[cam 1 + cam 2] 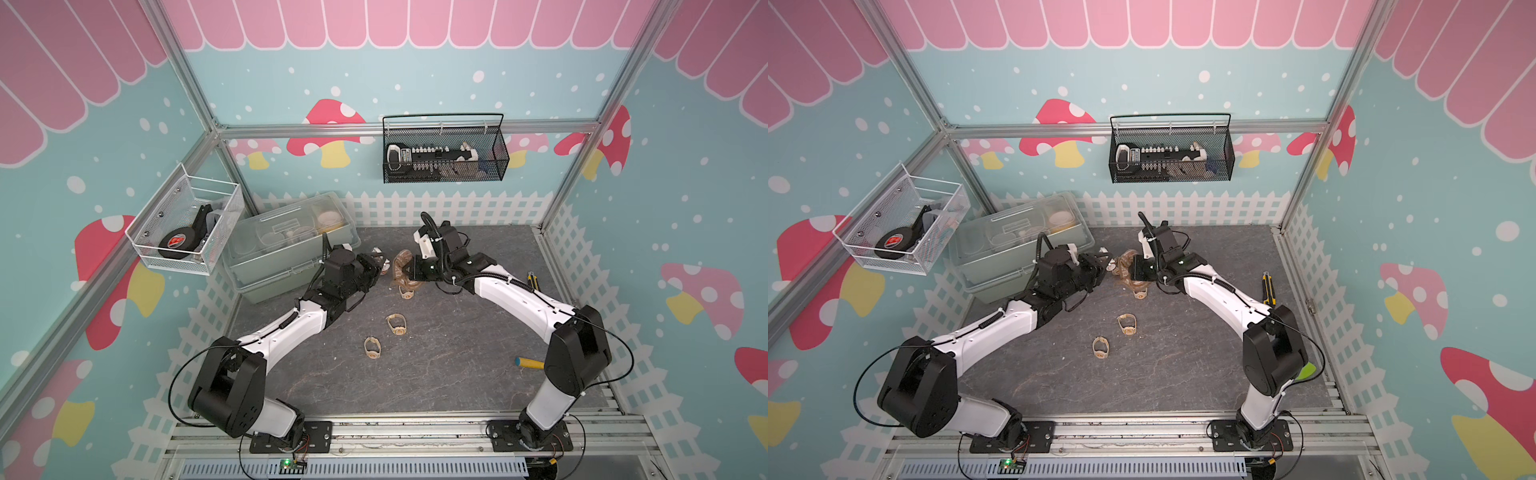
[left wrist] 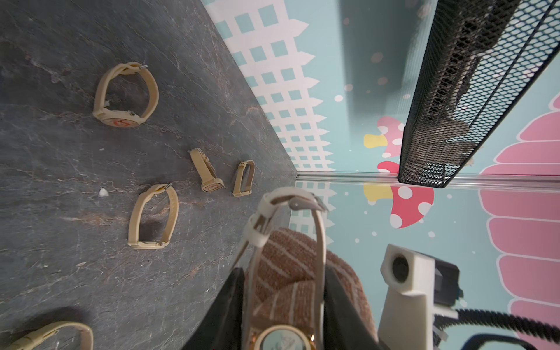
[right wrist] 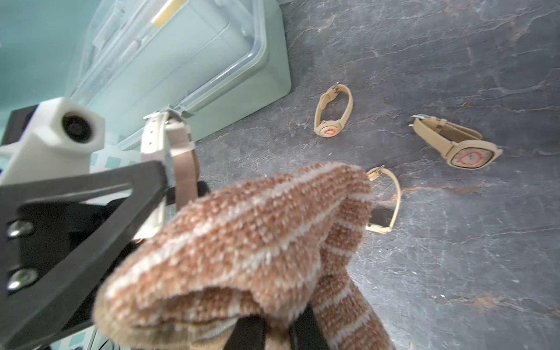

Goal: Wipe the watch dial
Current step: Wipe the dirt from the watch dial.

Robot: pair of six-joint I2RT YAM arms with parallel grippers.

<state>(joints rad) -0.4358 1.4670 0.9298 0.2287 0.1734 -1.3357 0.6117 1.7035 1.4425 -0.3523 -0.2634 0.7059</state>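
My left gripper [image 2: 285, 291] is shut on a white-strapped watch [image 2: 319, 242], its black fingers [image 2: 230, 303] clamping both sides of the strap loop. The watch dial [image 2: 283, 341], pale with a gold rim, shows uncovered at that view's edge. A brown striped cloth [image 3: 242, 230] is bunched in my shut right gripper [image 3: 278, 330]. The cloth [image 2: 288, 257] is held near the watch, not yet touching it. In both top views the two grippers are close together at the table's back middle, the left gripper [image 1: 376, 266] facing the cloth [image 1: 403, 266] and the cloth [image 1: 1126, 266] hanging down.
Several beige watches lie on the slate table [image 1: 457, 365], among them two [image 1: 397, 324] [image 1: 372, 348] in the middle. A clear plastic box [image 1: 286, 245] stands back left. Wire baskets [image 1: 187, 224] [image 1: 444, 153] hang on the walls. A utility knife [image 1: 533, 280] and a yellow-handled tool [image 1: 530, 363] lie at the right.
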